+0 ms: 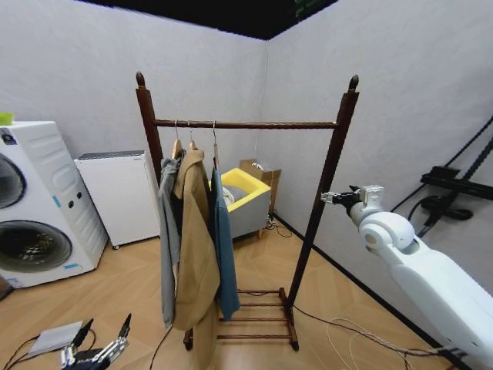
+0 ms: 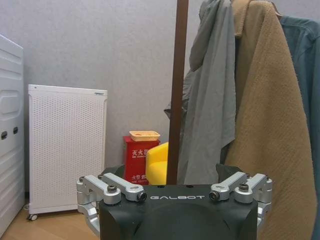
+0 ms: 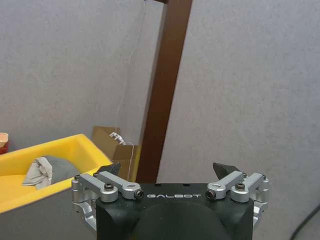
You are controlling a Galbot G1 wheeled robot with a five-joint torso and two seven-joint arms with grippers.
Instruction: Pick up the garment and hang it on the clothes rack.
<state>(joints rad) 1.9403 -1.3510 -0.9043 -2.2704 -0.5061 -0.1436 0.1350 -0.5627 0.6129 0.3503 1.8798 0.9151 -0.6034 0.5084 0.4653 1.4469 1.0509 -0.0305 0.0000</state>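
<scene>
Left gripper (image 1: pixel 98 351): mine, well above the floor, jaws spread wide and empty, parked clear of the hanging clothes.

Clothes rack (image 1: pixel 246 124): three coats bunched at its left end. The garment (image 1: pixel 224 254), teal, hangs on the crossbar rightmost of them, beside the tan coat (image 1: pixel 196 254); the job looks done.

Right gripper (image 1: pixel 333 198): mine, raised beside the right post, jaws wide, holding nothing.

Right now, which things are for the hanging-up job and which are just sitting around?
For the job:
- long dark teal cloth jacket, hanging on the rack
- tall reddish-brown wooden clothes rack
- right gripper, raised beside the rack's post, fingers open
- left gripper, well above the floor, fingers open

Just around:
- grey hooded jacket
- tan-brown long coat
- white washing machine
- yellow tub
</scene>
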